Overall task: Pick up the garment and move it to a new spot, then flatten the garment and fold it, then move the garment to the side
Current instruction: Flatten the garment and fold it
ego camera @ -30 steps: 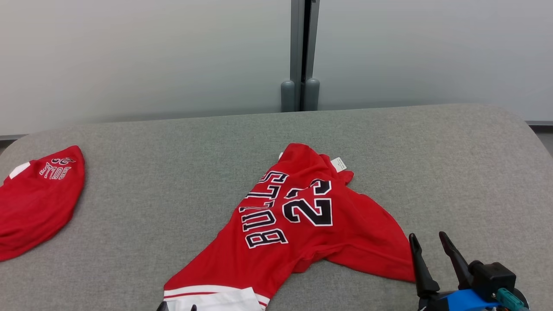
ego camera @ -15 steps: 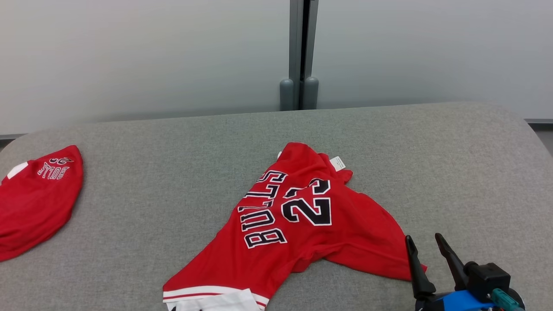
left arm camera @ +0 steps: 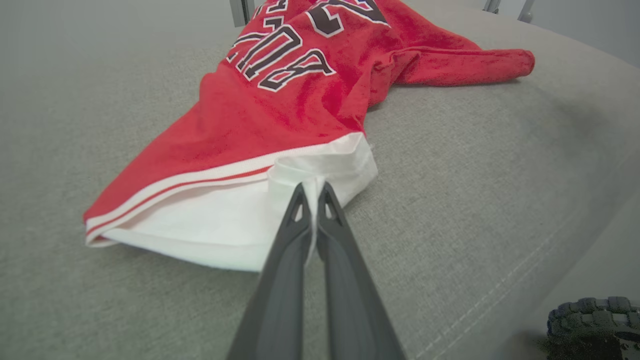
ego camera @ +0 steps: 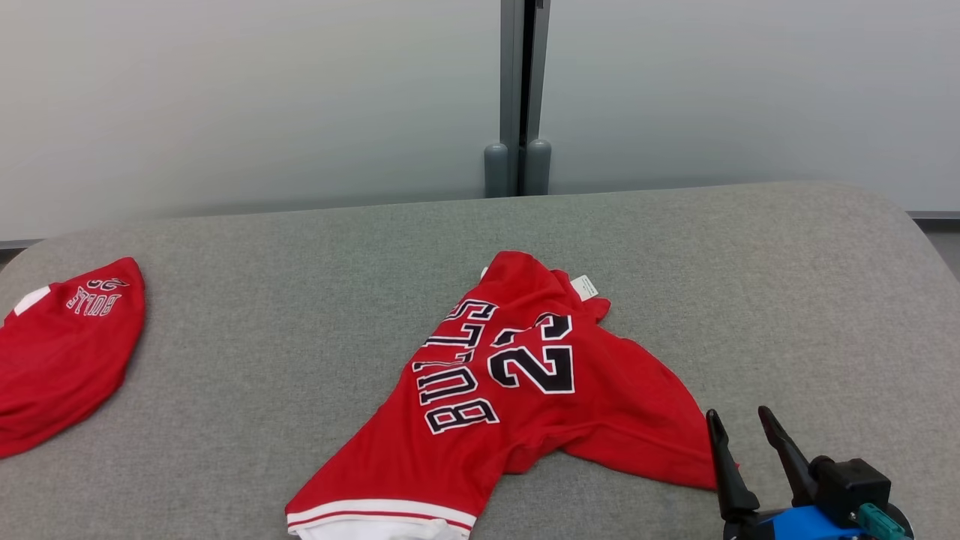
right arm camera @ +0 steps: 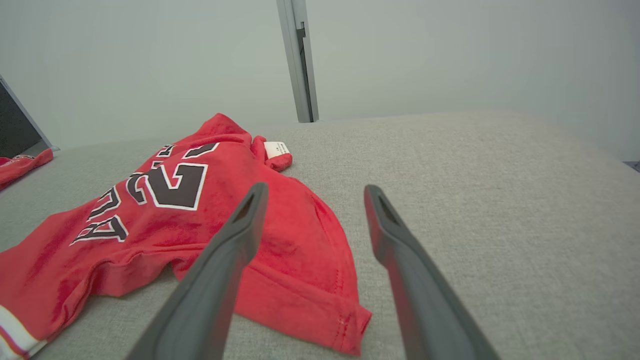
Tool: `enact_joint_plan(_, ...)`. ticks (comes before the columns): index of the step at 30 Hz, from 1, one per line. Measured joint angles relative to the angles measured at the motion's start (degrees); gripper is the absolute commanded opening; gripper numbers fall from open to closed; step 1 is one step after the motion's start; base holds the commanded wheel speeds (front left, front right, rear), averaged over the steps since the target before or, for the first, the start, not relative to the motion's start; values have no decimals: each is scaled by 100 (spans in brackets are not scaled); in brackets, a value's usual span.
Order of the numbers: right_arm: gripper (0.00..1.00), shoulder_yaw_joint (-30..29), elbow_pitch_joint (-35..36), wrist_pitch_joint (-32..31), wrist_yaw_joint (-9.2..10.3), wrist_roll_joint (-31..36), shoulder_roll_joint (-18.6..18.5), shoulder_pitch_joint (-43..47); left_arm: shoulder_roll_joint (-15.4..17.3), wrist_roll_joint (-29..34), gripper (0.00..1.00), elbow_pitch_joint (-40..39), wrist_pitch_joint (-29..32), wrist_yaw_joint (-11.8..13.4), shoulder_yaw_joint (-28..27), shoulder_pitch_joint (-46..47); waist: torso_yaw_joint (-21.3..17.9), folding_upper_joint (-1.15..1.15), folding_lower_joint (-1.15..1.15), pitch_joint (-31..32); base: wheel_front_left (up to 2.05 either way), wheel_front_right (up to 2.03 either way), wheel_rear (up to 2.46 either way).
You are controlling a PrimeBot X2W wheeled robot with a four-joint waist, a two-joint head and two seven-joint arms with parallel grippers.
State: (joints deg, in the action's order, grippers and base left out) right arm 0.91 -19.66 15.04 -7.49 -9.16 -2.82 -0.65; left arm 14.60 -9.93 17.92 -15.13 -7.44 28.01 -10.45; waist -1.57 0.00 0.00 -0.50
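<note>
Closed within the last second, the left gripper (left arm camera: pixel 314 186) now pinches the red jersey (ego camera: pixel 525 390) by its white hem at the near edge; the jersey lies crumpled mid-way across the grey cushion (ego camera: pixel 300 255); the right gripper (ego camera: pixel 737 412) hovers, fingers spread wide, just beside the jersey's right corner; a second red garment (ego camera: pixel 60 352) lies far left.

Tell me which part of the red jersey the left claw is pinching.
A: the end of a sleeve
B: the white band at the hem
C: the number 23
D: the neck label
B: in the left wrist view the left claw is shut on a raised fold of the white hem band of the red jersey, well short of the lettering.
</note>
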Motion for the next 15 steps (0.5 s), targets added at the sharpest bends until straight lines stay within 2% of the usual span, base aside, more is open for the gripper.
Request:
enact_joint_plan(4,100,-1,5,0,0,-1,3,16,69,-176,0,105,0,0,65,-417,29,0,0,9,0,0,0)
enact_joint_plan(5,100,-10,7,0,0,0,3,21,66,-204,12,170,0,0,20,-453,43,0,0,10,0,0,0)
enact_joint_plan(6,100,-12,5,0,1,0,2,26,66,-156,53,168,2,0,-34,-458,57,0,0,10,0,0,0)
enact_joint_plan(7,100,-12,7,0,0,0,3,30,20,-145,100,136,2,0,-155,-455,70,0,0,10,0,0,0)
enact_joint_plan(11,100,3,4,1,0,4,3,38,-107,-52,100,-247,14,44,-646,-461,97,0,0,12,0,0,0)
enact_joint_plan(15,100,-18,1,0,0,25,3,40,-425,-218,100,-1002,7,104,-1648,-471,92,0,0,1,0,0,0)
